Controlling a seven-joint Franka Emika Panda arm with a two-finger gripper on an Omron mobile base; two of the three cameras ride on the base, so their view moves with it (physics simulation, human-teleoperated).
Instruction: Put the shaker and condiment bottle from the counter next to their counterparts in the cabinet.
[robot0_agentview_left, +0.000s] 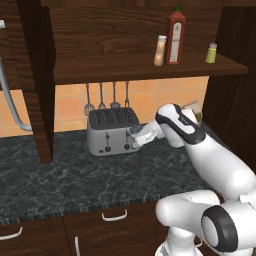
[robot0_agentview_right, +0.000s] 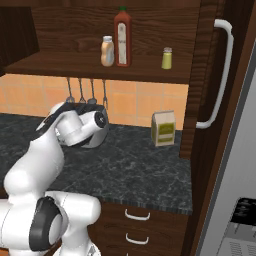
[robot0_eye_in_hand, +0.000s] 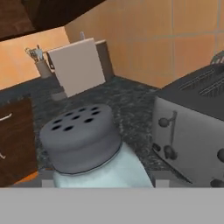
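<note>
The pale blue-grey shaker (robot0_eye_in_hand: 87, 148) with its grey holed cap looms close in the hand view, held between my fingertips; my gripper (robot0_eye_in_hand: 103, 177) is shut on it. In the left base view my gripper (robot0_agentview_left: 140, 136) holds the shaker (robot0_agentview_left: 149, 133) just in front of the toaster, above the counter (robot0_agentview_left: 75, 180). On the cabinet shelf (robot0_agentview_left: 100, 67) the orange-tan condiment bottle (robot0_agentview_left: 160, 51) stands right beside the tall dark red bottle (robot0_agentview_left: 175, 37). The yellow-green shaker (robot0_agentview_left: 212, 53) stands apart to their right.
A silver toaster (robot0_agentview_left: 112, 131) sits on the counter under hanging utensils (robot0_agentview_left: 106, 97). A tan paper bag (robot0_agentview_right: 163, 128) stands by the cabinet's dark side panel. A wooden cabinet door with a white handle (robot0_agentview_right: 225, 75) is at the right.
</note>
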